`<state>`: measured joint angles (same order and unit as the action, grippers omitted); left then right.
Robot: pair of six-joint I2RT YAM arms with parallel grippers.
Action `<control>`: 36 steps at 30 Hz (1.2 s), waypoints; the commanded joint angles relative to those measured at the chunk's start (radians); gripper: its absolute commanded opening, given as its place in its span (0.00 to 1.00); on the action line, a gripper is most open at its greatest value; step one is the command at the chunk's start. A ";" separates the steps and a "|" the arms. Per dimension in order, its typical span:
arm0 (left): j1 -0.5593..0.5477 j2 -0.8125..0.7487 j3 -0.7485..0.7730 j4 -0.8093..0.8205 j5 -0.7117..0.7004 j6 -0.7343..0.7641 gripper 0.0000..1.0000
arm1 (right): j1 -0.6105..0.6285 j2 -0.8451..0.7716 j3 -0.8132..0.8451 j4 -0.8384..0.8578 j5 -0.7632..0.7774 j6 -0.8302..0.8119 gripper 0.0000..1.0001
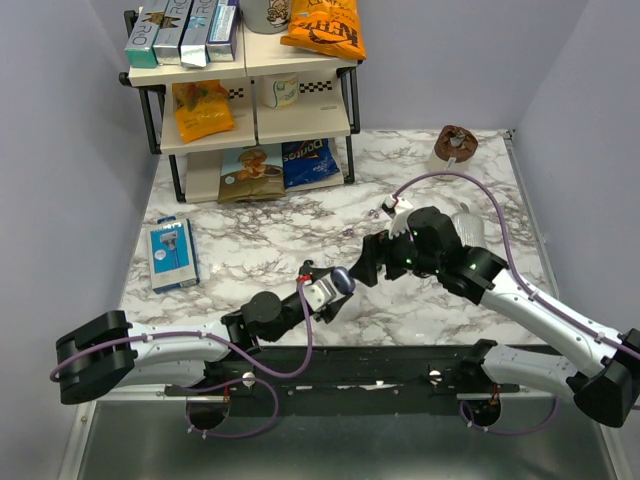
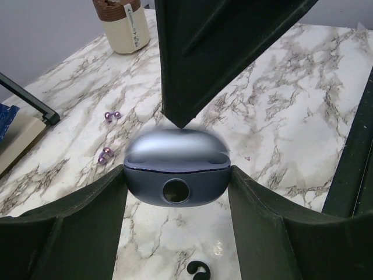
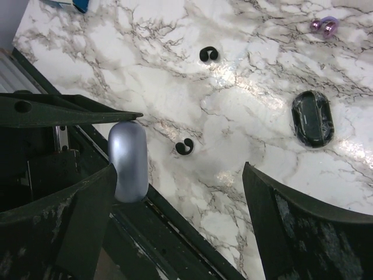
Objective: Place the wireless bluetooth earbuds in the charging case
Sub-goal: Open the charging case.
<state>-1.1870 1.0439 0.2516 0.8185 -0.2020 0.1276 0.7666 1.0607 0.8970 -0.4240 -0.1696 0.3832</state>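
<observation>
Charging case (image 2: 176, 181), a smooth blue-grey oval pod with a satin metallic sheen, sits pinched across its width between the fingers of the left gripper (image 1: 328, 288), lifted over the table (image 1: 250, 250). A thin seam runs round it where the domed lid meets the base, and a small round recess marks its front. The lid looks up, and the inside is hidden. Both earbuds (image 3: 185, 147) lie loose on the white, grey-veined marble top. They are tiny glossy black pieces, each curled like a comma: one close to the near edge, just beside the case, the other earbud (image 3: 208, 55) farther in. The right gripper (image 3: 178, 175) hangs above them with its jaws spread wide and holding nothing. Lilac specks (image 3: 324, 24) rest on the marble well apart from the earbuds, and a black oval object (image 3: 313, 118) with a crinkled shiny surface lies between. A cream shelf (image 1: 250, 100) of snack bags (image 1: 203, 108) fills the far left corner. A cream tub (image 1: 455, 145) with a brown top stands near the far right corner.
</observation>
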 commanded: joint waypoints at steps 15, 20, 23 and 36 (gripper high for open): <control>-0.011 0.013 0.026 0.011 -0.016 0.017 0.00 | 0.069 0.044 0.045 0.008 -0.076 -0.083 0.96; -0.011 -0.001 0.029 -0.002 -0.007 0.017 0.00 | 0.069 0.070 0.045 -0.005 -0.041 -0.070 0.96; -0.011 -0.012 0.028 -0.008 -0.008 0.017 0.00 | 0.071 0.070 0.040 -0.007 -0.010 -0.057 0.95; -0.019 -0.045 0.014 -0.007 -0.017 0.009 0.00 | 0.068 0.073 0.030 -0.022 0.050 -0.032 0.95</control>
<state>-1.1938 1.0248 0.2543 0.7956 -0.2092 0.1314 0.8314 1.1313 0.9211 -0.4118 -0.1684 0.3386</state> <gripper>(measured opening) 0.720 0.953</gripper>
